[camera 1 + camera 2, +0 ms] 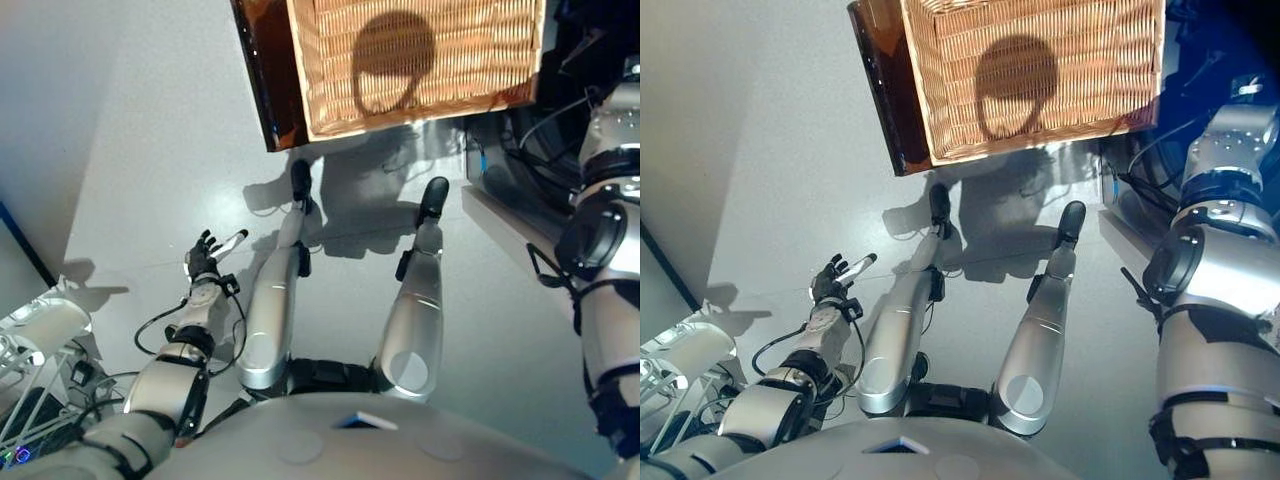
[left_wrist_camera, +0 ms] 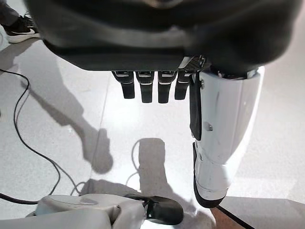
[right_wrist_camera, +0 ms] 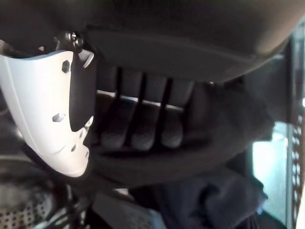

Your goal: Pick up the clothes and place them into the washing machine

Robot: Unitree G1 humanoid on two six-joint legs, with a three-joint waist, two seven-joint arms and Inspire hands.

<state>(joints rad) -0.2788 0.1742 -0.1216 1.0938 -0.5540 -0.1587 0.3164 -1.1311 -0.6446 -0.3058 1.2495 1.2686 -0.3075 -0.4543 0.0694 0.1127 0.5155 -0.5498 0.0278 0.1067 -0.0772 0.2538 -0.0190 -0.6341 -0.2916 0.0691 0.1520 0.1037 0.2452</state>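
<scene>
Fingers of the right hand (image 3: 138,129) are curled against dark soft cloth (image 3: 209,200), seemingly inside the washing machine's perforated metal drum (image 3: 19,214). Limp and light, the garment wants gathering by a bunched fold. Left hand (image 1: 205,257) hangs relaxed, holding nothing, above grey floor. Woven wicker basket (image 1: 420,60) looks empty.

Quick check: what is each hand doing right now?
Left hand: open, holding nothing, out over the floor.
Right hand: fingers curled against dark cloth; a grip cannot be told.
</scene>
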